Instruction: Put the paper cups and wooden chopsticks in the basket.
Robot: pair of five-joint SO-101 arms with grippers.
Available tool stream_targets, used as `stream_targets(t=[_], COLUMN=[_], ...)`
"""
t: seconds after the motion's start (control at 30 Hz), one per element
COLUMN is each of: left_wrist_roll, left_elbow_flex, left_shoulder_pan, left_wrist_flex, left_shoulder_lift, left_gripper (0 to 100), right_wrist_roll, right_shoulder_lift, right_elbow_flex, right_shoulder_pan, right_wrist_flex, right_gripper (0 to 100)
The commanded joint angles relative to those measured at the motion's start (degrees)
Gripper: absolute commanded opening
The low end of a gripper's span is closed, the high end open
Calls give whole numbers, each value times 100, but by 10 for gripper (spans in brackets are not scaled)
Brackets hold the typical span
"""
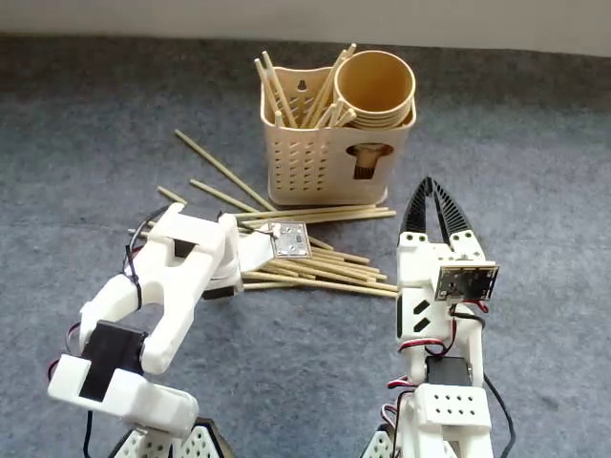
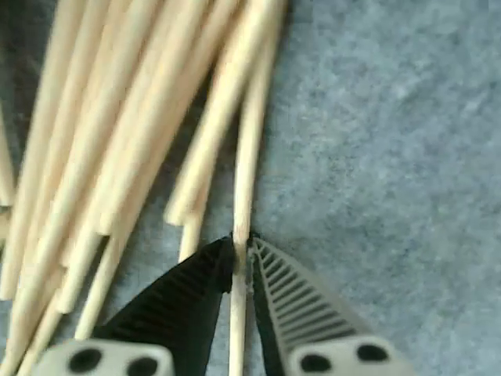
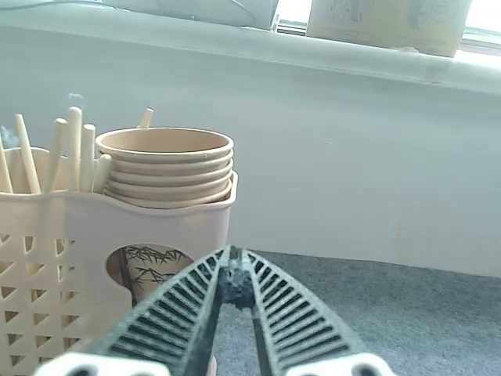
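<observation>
A cream slotted basket (image 1: 320, 157) stands at the back centre, holding stacked paper cups (image 1: 374, 88) and several upright chopsticks (image 1: 291, 95). More wooden chopsticks (image 1: 334, 272) lie scattered on the carpet in front of it. My left arm (image 1: 191, 262) is bent over this pile. My left gripper (image 2: 241, 244) is shut on a single chopstick (image 2: 252, 149) at the pile's edge, beside the other sticks (image 2: 109, 149). My right gripper (image 1: 428, 187) hangs shut and empty to the right of the basket. Past my right gripper (image 3: 235, 272) are the basket (image 3: 86, 313) and cups (image 3: 168, 168).
Grey carpet (image 1: 535, 172) covers the whole work surface, with open room to the left and right of the basket. A pale wall (image 3: 352, 157) rises behind the basket. A few loose chopsticks (image 1: 215, 172) fan out left of the basket.
</observation>
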Motion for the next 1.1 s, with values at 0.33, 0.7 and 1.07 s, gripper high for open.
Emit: stream_targets(t=[0.33,0.7,1.07], left_wrist_roll=[44,651,2057], left_elbow_flex=[1200,1402,1376], left_shoulder_pan=[734,752,760], left_wrist_flex=[1029,1204,1037], left_shoulder_lift=[-2132,-3565,-5262], left_gripper=[7,7,7], right_wrist_roll=[9,9,9], right_shoulder_lift=[-48,-48,-48], right_elbow_flex=[593,593,593], right_shoulder_pan=[40,40,40], right_wrist_flex=[-101,-101,-101], right_gripper=[5,5,5])
